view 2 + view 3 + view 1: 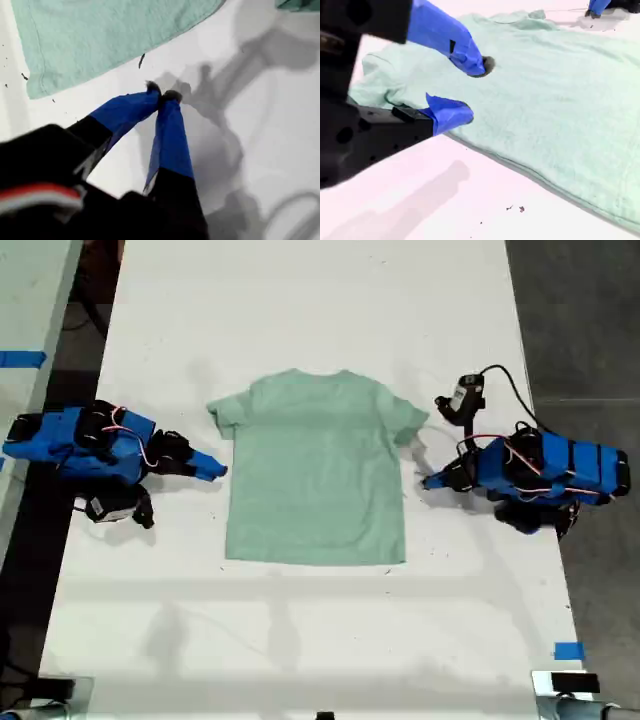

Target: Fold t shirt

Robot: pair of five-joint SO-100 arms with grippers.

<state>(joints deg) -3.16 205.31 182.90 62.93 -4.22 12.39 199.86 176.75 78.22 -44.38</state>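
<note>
While no fold is to be seen anywhere, progress: judged as not begun; every fold is left to do.
Near table (300, 640): white, bare in the foreground; a blue tape mark (568, 650) is stuck at the exterior view's lower right.
Hem: straight and flat, the edge nearest the exterior camera.
T shirt (315, 475): pale mint green, spread flat and full-width mid-table, between the two arms.
My second gripper (216, 470): at the exterior view's left, just beside the shirt's side edge below the sleeve; jaws are parted moderately and nothing is held.
My first gripper (428, 481): at the exterior view's right, over bare table just off the other side edge; tips are pressed together and nothing is held.
Sleeves: both laid out to the sides, not tucked in.
Neckline: at the far end, lying flat.
Far table: white, nothing is set on it.
Containers: none are seen, so no contents are recorded.
Next step, as judged: an edge or sleeve is yet to be gripped.
</note>
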